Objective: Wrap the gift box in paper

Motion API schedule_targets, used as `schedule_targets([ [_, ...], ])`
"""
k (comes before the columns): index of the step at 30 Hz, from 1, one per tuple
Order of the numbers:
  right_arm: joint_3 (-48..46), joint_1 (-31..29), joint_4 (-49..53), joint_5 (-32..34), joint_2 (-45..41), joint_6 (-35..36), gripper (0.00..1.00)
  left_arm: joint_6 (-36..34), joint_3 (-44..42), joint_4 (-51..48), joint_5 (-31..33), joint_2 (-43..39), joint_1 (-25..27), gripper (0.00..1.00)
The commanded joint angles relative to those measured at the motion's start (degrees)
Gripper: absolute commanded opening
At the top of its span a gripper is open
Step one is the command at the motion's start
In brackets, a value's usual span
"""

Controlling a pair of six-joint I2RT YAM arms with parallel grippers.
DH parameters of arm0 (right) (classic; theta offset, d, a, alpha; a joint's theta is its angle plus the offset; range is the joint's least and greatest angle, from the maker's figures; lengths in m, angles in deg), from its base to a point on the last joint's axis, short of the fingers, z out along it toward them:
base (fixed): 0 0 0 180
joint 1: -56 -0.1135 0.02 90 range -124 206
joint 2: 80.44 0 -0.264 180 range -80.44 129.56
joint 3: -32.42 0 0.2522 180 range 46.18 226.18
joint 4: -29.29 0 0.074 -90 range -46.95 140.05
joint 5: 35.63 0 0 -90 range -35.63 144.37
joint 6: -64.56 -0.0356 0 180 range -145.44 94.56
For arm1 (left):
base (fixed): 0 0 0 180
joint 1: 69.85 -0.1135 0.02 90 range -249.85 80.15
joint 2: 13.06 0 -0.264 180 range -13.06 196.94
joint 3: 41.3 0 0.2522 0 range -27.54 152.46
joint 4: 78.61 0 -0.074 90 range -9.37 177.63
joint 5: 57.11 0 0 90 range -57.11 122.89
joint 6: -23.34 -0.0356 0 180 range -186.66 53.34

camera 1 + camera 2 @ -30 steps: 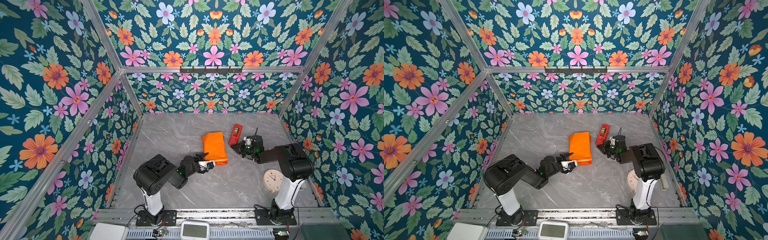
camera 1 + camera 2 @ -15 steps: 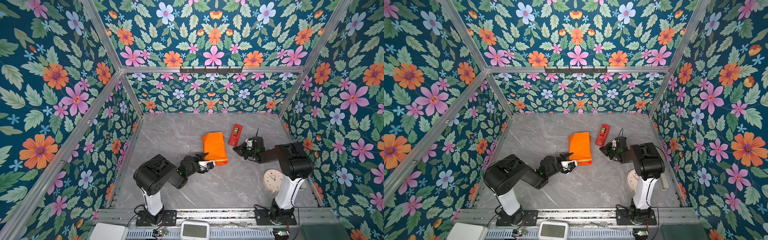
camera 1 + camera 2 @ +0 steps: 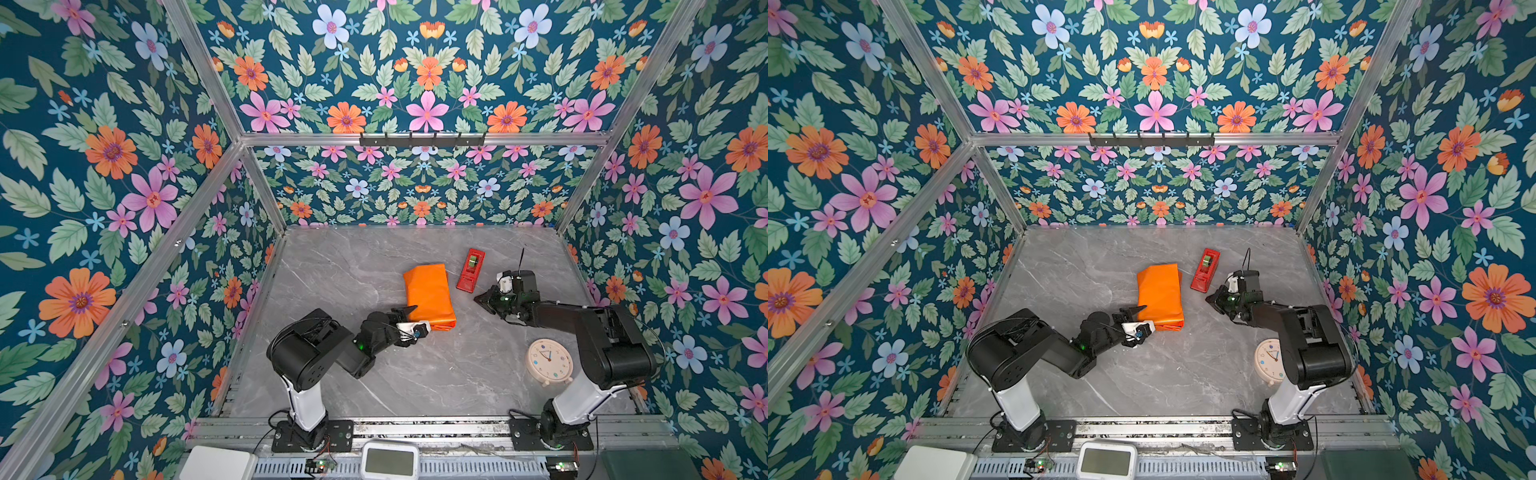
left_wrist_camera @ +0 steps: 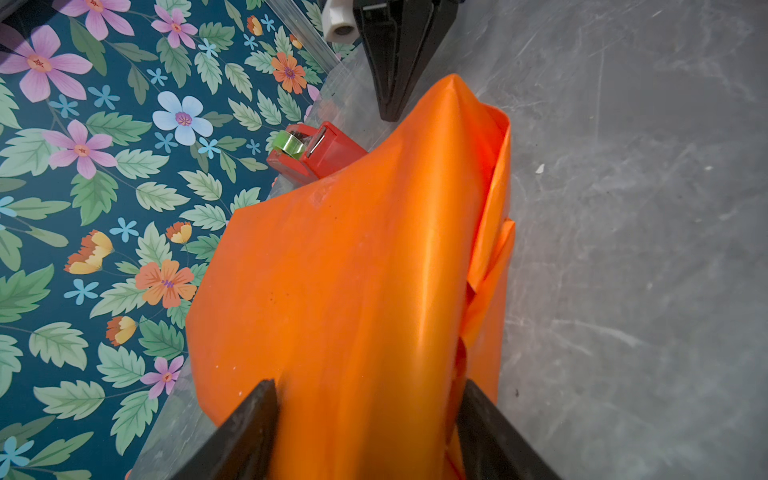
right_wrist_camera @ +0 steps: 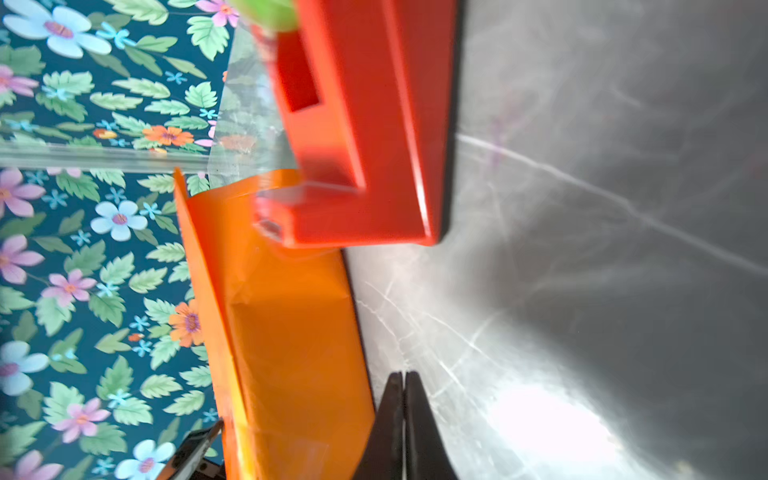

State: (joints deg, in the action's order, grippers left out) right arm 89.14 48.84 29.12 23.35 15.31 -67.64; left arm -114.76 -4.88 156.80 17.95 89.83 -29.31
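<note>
Floral walls (image 3: pixel 124 166) box in the whole cell on my screen, and the grey marble table (image 3: pixel 374 374) fills the floor between them. 2 black arms reach in from the near rail: the left arm (image 3: pixel 307 353) stretches toward the middle, and the right arm (image 3: pixel 611 345) stretches along the right side.

Next in size is the paper (image 3: pixel 428 295). It is folded into a long parcel with the glossy orange face out, and it lies flat near the middle of the table in both top views. I cannot see the gift box; the paper covers whatever is inside.

A round cream clock (image 3: pixel 549 362) lies on the table beside the right arm, well apart from the parcel. A slim red tape dispenser (image 3: pixel 470 270) lies just right of the parcel's far end, with a green roll (image 4: pixel 289 143) in it.

The left gripper (image 3: pixel 413 319) sits at the parcel's near left corner. In the left wrist view its jaws stand wide with the orange bundle between them, and they look clamped on it. The right gripper (image 3: pixel 480 298) is low over the table between the parcel and its own arm, near the dispenser's near end. Its jaws are pressed together with nothing between them.
</note>
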Motion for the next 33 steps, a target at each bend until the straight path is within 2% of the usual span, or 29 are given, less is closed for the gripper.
schedule_targets([
  [1,1.9,-0.8,5.8,2.2,-2.7,7.6,0.05,0.4,-0.1,-4.2,-0.1,0.1,0.0,0.69],
  [3,3.0,-1.0,6.7,2.8,-4.1,8.0,0.15,0.4,-0.1,-4.2,-0.2,0.1,0.0,0.7],
  [7,6.2,-0.9,9.0,3.3,-5.1,6.9,0.28,0.4,-0.1,-4.3,-0.2,0.1,-0.1,0.69],
  [10,9.6,-0.7,10.2,2.1,-3.2,5.1,0.35,0.4,-0.1,-4.3,-0.2,0.1,0.0,0.69],
  [14,13.5,0.5,9.5,0.7,0.5,2.1,0.39,0.4,-0.1,-4.2,-0.2,0.0,0.0,0.69],
  [21,20.0,1.3,11.4,-0.7,6.7,0.6,0.41,0.4,-0.1,-4.3,-0.2,0.0,0.0,0.69],
  [33,21.9,1.4,8.8,-3.2,12.4,-1.8,0.38,0.4,-0.2,-4.3,-0.2,-0.1,0.0,0.69],
])
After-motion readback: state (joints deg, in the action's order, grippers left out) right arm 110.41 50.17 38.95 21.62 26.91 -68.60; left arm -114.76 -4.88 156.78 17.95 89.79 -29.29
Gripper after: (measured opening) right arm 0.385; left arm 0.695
